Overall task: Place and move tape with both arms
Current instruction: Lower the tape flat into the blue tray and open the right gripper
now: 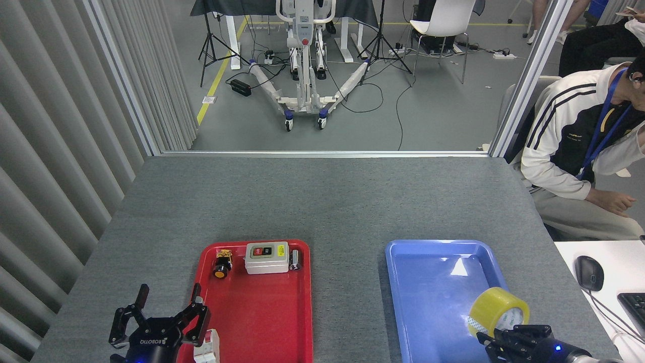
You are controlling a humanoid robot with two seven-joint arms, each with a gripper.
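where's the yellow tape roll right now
In the head view the tape roll sits low on the right, at the blue tray's near right edge, against the right hand.

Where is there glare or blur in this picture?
Head view: a bright white glare patch on the blue tray, fainter sheen toward the tape; soft shadows under the red tray; everything is sharp, no motion blur on either gripper.
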